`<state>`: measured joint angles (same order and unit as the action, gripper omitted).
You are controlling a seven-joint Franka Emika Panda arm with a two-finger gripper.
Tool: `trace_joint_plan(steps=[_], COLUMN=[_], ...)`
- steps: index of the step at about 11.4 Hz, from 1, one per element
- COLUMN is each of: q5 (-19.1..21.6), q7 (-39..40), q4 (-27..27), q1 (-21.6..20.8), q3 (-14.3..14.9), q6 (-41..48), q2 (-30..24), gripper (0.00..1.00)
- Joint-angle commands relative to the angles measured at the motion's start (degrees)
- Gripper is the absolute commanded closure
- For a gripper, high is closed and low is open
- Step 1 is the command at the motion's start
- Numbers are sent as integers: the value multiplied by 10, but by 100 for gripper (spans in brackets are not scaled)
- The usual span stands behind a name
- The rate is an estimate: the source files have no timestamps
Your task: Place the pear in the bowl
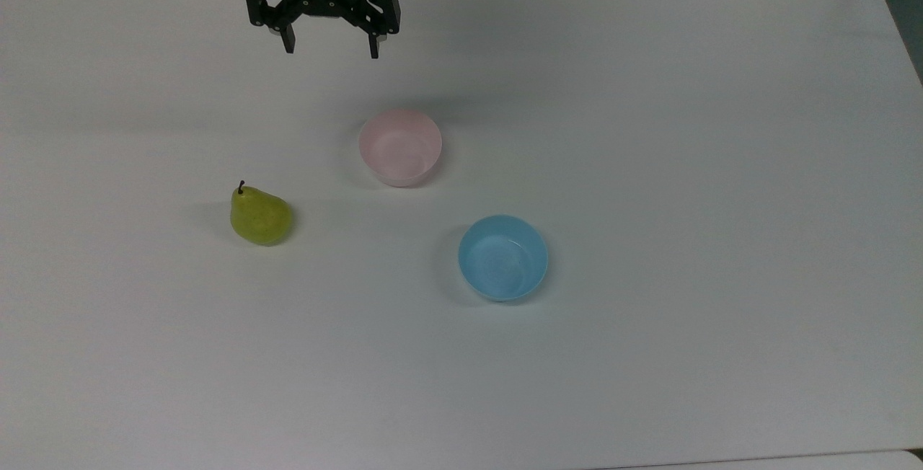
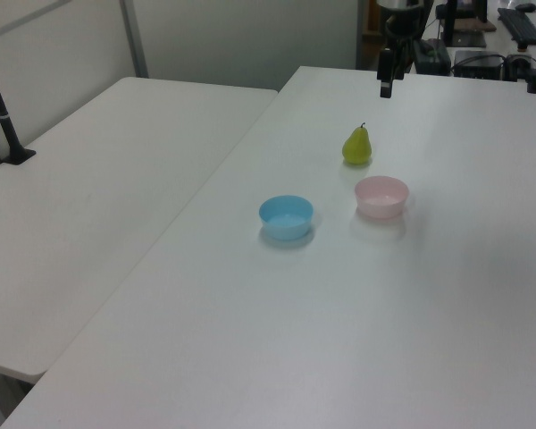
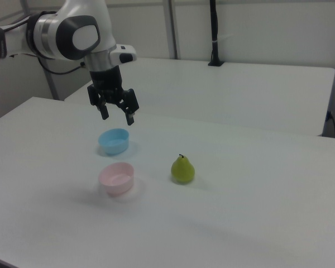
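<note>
Pear upright on table, gripper open above, pink bowl nr.

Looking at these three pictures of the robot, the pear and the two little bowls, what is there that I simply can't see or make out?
- Arm above the gripper: cut off by the top view's upper edge.
- Gripper in the left view: far off and dark, fingers too small to tell apart.
- Pear: its underside rests on the table, hidden in the right view.
- Pink bowl: near inner wall hidden by its own rim in the right view.
- Blue bowl: the same.
</note>
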<state>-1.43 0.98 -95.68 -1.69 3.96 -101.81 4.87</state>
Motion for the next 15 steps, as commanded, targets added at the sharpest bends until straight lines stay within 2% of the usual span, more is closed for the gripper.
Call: trace_joint_plan(steps=[1, 6, 8, 11, 15], q5=[4, 4, 4, 8, 3], q7=[0, 3, 20, 114, 183], q4=[-10, -10, -10, -6, 0], q1=[-5, -1, 14, 53, 89], q3=[7, 7, 7, 7, 7], q6=[10, -1, -25, -94, -189], q2=[-9, -6, 4, 47, 135], gripper=[0, 0, 0, 0, 0])
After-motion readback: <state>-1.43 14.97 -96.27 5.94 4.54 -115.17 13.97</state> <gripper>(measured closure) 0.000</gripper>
